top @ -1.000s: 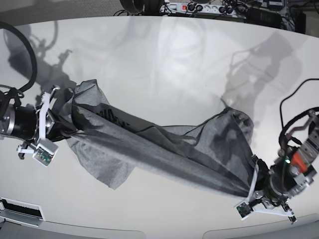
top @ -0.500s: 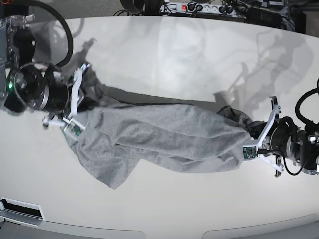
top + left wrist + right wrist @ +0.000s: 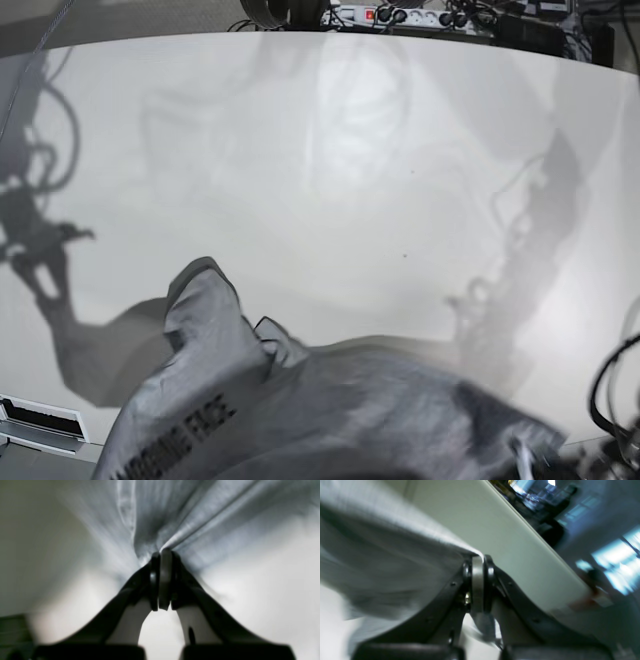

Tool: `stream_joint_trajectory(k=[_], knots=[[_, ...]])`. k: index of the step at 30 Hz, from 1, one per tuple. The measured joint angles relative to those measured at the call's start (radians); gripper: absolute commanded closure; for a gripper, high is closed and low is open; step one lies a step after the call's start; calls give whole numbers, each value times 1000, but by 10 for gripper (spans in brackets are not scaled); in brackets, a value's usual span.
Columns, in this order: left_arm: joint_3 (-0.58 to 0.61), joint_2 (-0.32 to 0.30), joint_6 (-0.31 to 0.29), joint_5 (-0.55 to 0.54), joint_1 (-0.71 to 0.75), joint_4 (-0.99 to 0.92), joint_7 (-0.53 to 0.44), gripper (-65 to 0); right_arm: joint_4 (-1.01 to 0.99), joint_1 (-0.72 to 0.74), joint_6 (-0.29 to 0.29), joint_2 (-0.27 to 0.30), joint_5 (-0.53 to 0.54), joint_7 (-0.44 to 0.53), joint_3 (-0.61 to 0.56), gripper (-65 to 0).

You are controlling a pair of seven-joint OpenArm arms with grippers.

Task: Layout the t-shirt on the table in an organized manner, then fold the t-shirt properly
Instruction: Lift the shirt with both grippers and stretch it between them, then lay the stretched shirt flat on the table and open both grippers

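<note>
While both of my end effectors are clamping folds of the t-shirt [image 3: 300,420], the cloth is hanging between them above the near edge of the surface [image 3: 330,180], lettering facing up. My left end effector [image 3: 161,580] is pinching a bunched ridge right at its tips; my right end effector [image 3: 478,585] is gripping a taut edge fanning away to its left. I am judging the knit light, limp and quick to sag, so hems, shoulders and corners are giving the surest holds.
</note>
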Motion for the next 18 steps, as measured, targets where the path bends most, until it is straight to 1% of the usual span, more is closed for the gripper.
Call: stream_joint_trajectory(k=[1,2,4,5,6,8,9,12,13,15,18], knots=[[0,25,-24,-45,-2,-39,51,0,-14,9,16,-4,37,-27,-3,0],[0,36,-38,-93,-25,-65,111,0,-31,10,33,-1,77,-60,-4,0],[-15,24,-83,-211,-71,-83,206,0,-68,-12,49,19,149,-110,1,0],[-23,16,-99,-254,-84,-86,241,0,-92,-33,68,23,197,-134,4,0],[-24,12,-111,-275,-87,-86,273,0,-116,-62,67,21,239,-166,6,0],[-20,-5,-154,-341,-68,-89,344,0,-161,-140,98,5,348,-213,5,0],[-14,-16,-161,-370,-50,-90,365,0,-182,-179,116,-12,390,-243,3,0],[-9,-63,-208,-469,-38,-96,465,0,-235,-281,152,-74,431,-348,-1,0],[-10,-80,-220,-514,-48,-95,491,0,-241,-317,153,-89,431,-369,-1,0],[-13,-107,-239,-611,-66,-91,556,0,-241,-393,154,-104,437,-368,-1,0],[-17,-124,-240,-692,-65,-90,628,0,-241,-497,157,-113,431,-372,-1,0]])
